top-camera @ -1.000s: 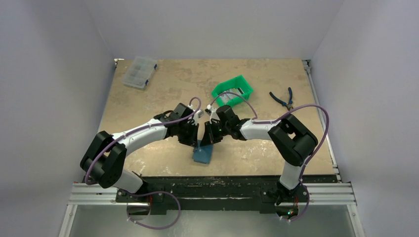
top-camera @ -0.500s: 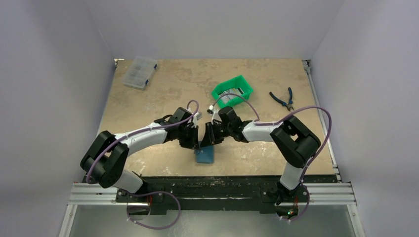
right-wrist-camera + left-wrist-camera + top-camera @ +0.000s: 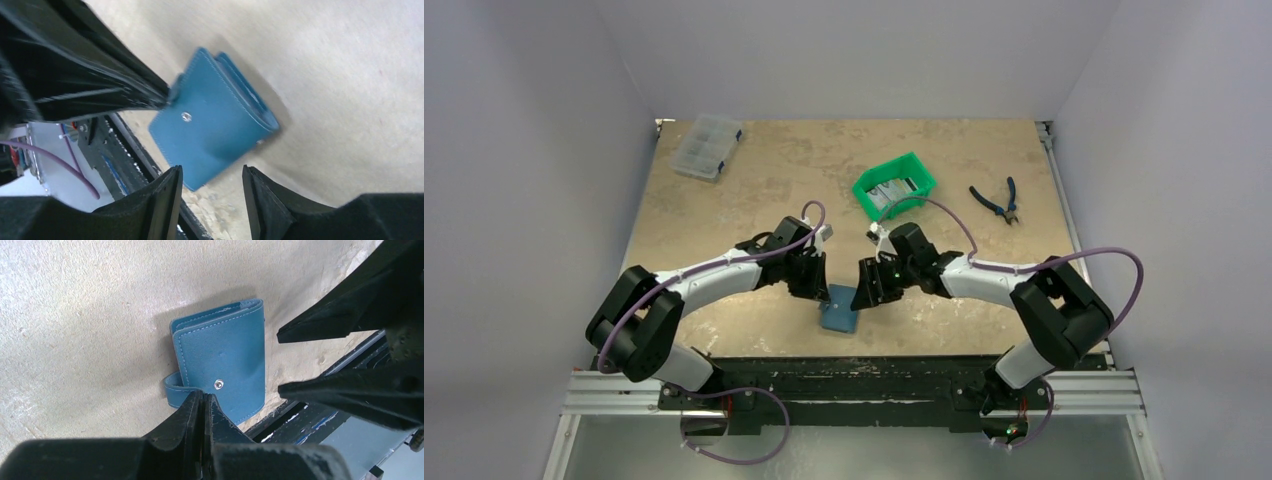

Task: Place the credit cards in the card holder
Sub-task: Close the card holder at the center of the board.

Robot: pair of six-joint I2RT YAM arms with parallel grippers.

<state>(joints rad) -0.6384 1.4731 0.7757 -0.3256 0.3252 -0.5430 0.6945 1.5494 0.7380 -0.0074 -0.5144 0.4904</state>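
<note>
The card holder (image 3: 837, 316), a teal-blue folded wallet with a silver stud, lies closed on the table near its front edge, strap loop sticking out (image 3: 172, 390). My left gripper (image 3: 821, 291) is shut, its tips (image 3: 204, 396) against the holder's edge beside the stud. The strap is pinched between its jaws. My right gripper (image 3: 864, 296) hangs open just right of the holder (image 3: 215, 132), nothing between its fingers (image 3: 211, 175). The credit cards (image 3: 888, 194) show as silvery flat pieces inside the green bin (image 3: 864, 184) farther back.
A clear compartment box (image 3: 707, 146) sits at the back left and blue-handled pliers (image 3: 996, 200) at the right. The table's front edge and metal rail (image 3: 854, 385) run right in front of the holder.
The right gripper has opened and drawn back to the right, off the holder. The holder has settled flat. The left gripper stays shut at its edge.
</note>
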